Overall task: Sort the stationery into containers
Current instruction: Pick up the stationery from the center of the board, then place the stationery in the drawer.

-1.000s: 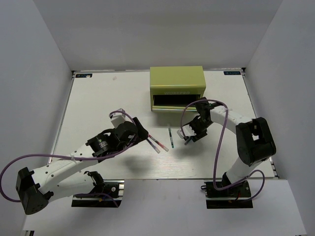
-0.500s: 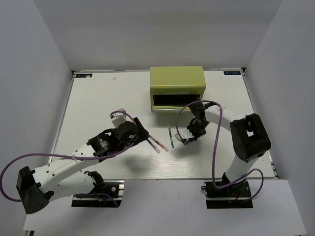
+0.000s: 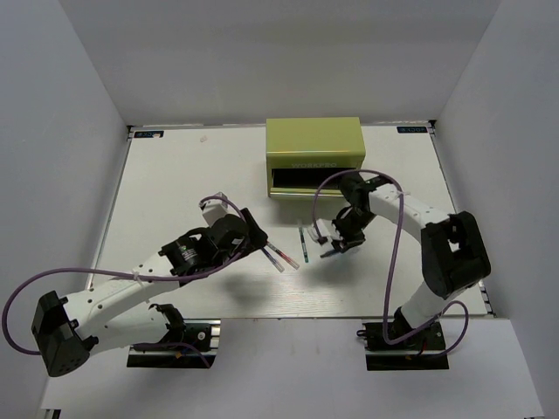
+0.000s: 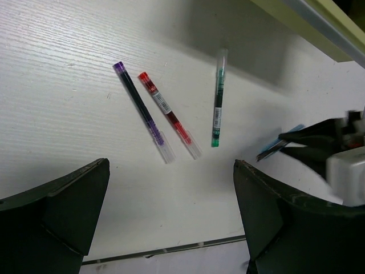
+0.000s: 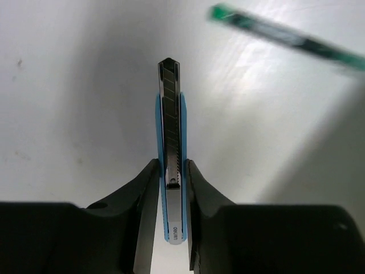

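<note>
The yellow-green chest [image 3: 314, 148] stands at the table's back middle, with a dark opening low on its front. The purple pen [image 4: 142, 111], the red-pink pen [image 4: 168, 114] and the green pen [image 4: 217, 103] lie side by side on the table in front of it. My left gripper [image 4: 171, 228] is open and empty, just near of the pens. My right gripper [image 5: 172, 177] is shut on a light blue stick, which shows as a utility knife [image 5: 172, 142] with a segmented blade. It is held just right of the green pen [image 3: 302, 243].
The white table [image 3: 175, 192] is walled by grey panels at the left, back and right. The chest's edge shows at the top right of the left wrist view [image 4: 308, 23]. The right arm's purple cable [image 3: 393, 227] loops above the table.
The right arm's wrist has turned and shifted slightly beside the green pen, now holding the blue knife. The left gripper has edged a little towards the pens.
</note>
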Action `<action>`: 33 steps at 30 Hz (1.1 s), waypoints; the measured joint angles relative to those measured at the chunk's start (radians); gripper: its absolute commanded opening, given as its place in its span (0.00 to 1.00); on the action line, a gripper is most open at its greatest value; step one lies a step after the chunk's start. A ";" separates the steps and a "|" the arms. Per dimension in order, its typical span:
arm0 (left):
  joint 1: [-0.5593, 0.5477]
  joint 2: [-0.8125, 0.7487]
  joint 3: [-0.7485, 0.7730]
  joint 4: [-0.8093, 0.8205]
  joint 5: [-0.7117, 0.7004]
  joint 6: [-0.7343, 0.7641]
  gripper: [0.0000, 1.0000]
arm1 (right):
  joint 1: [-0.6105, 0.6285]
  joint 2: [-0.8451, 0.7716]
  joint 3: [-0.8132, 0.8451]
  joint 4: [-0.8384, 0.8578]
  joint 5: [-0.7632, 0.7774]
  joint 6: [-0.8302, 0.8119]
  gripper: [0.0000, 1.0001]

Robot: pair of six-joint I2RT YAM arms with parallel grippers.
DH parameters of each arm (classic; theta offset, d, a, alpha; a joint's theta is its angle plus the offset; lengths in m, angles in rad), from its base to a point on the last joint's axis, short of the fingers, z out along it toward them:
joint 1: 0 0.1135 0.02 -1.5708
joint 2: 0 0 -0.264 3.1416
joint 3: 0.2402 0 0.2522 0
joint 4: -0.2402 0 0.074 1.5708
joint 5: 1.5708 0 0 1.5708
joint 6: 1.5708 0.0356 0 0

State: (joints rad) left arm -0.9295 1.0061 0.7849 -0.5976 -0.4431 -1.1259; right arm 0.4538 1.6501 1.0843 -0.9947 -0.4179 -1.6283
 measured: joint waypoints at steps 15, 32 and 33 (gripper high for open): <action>0.000 0.072 -0.023 0.084 0.066 0.000 1.00 | 0.001 -0.113 0.393 0.254 -0.038 0.494 0.16; 0.000 0.073 -0.023 0.097 0.075 0.000 1.00 | 0.006 0.092 0.487 0.361 0.053 0.558 0.00; 0.000 0.074 -0.023 0.098 0.075 0.000 1.00 | 0.006 0.090 0.492 0.349 0.026 0.542 0.00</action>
State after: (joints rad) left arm -0.9295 1.0798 0.7616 -0.4999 -0.3683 -1.1259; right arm 0.4595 1.7401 1.5761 -0.6460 -0.3916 -1.0859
